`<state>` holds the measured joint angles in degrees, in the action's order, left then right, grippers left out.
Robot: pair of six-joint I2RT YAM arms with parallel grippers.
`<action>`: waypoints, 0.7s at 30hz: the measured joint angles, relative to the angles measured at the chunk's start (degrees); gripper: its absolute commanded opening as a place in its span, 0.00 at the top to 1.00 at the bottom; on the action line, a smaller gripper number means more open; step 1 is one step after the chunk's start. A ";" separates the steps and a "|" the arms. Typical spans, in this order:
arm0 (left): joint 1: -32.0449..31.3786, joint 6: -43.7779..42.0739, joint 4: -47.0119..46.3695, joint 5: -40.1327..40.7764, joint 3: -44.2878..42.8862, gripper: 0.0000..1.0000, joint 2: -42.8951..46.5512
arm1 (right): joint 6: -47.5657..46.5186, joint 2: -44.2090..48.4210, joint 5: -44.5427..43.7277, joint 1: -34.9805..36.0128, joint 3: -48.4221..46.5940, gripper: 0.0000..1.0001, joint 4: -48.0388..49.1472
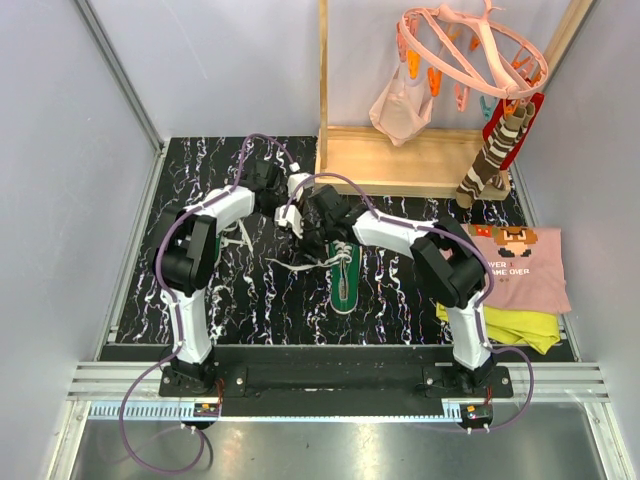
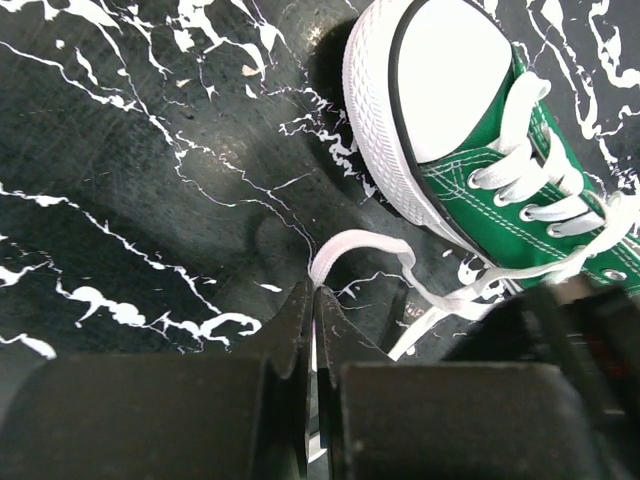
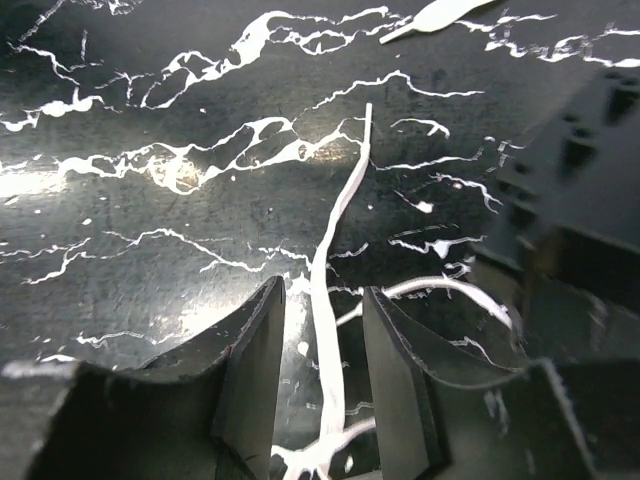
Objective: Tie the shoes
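Observation:
One green shoe (image 1: 345, 276) with a white sole lies mid-table, its white laces (image 1: 298, 264) trailing to the left. In the left wrist view a green shoe (image 2: 487, 140) with a white toe cap sits at the upper right. My left gripper (image 2: 316, 290) is shut on a loop of its white lace (image 2: 352, 246). My right gripper (image 3: 322, 295) is open just above the table, and a loose lace strand (image 3: 345, 200) runs between its fingers without being pinched. Both grippers (image 1: 292, 205) meet behind the shoe in the top view. A second shoe (image 1: 236, 240) is mostly hidden by the left arm.
A wooden rack (image 1: 400, 160) stands at the back, with a pink clip hanger (image 1: 470, 50) and a striped sock (image 1: 495, 150) hanging over it. A pink printed T-shirt (image 1: 520, 265) and a yellow cloth (image 1: 510, 325) lie at the right edge.

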<state>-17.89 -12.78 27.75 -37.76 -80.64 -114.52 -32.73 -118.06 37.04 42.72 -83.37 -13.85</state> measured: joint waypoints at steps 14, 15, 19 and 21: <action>1.44 1.14 1.92 -1.11 -1.40 1.00 -2.80 | -0.72 -5.38 -2.01 2.08 -2.47 0.53 2.03; 1.46 1.09 1.97 -1.11 -1.44 1.00 -2.80 | -0.81 -5.46 -1.99 2.14 -2.47 0.53 2.03; 1.53 1.11 2.23 -1.14 -1.53 1.00 -2.93 | -0.98 -5.55 -2.14 2.45 -2.47 0.53 2.01; 1.60 1.18 2.25 -1.14 -1.53 1.00 -2.99 | -1.38 -5.66 -2.56 2.56 -2.56 0.53 1.97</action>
<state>-16.29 -11.60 30.00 -38.89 -82.17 -117.51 -34.11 -123.72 34.48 45.28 -85.93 -11.88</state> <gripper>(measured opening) 0.004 0.469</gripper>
